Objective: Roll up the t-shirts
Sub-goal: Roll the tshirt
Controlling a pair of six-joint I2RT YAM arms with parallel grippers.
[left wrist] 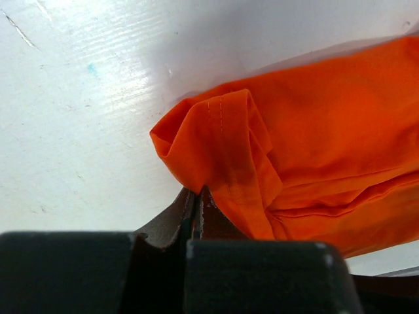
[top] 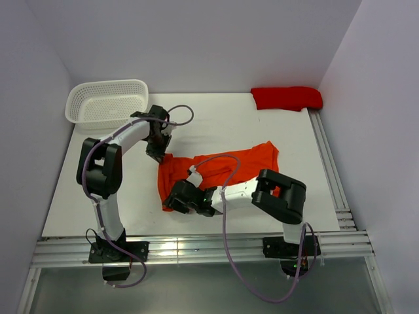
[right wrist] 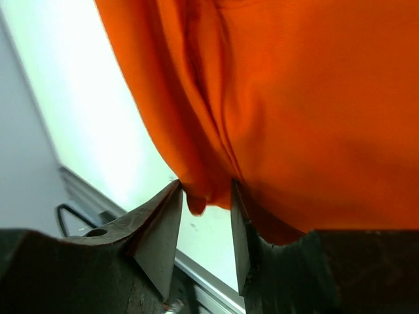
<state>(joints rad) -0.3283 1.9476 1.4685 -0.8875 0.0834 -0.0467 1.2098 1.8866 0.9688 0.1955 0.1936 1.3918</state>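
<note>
Top external view: I count two t-shirts, one white mesh basket (top: 108,83) and my two arms on the white tabletop (top: 262,124). The orange t-shirt (top: 249,160) lies in the middle of the tabletop as a wrinkled, slanting band, bright and plain, with its higher end toward the right and its lower end bunched between my two grippers. The red t-shirt (top: 286,98) is darker and sits as a compact oblong bundle in the far right corner, well apart from the orange one. The basket stands in the far left corner. My left gripper (top: 157,152) is at the upper left corner of the orange cloth; from the left wrist, its fingers are pressed together (left wrist: 196,196) and pinch a stitched, folded hem of the orange t-shirt (left wrist: 314,131), which puckers up just off the tabletop. My right gripper (top: 175,199) is at the near left edge of the same shirt; from the right wrist, its jaws stand spread (right wrist: 206,193), with a small lobe of orange t-shirt (right wrist: 294,98) hanging between them.
</note>
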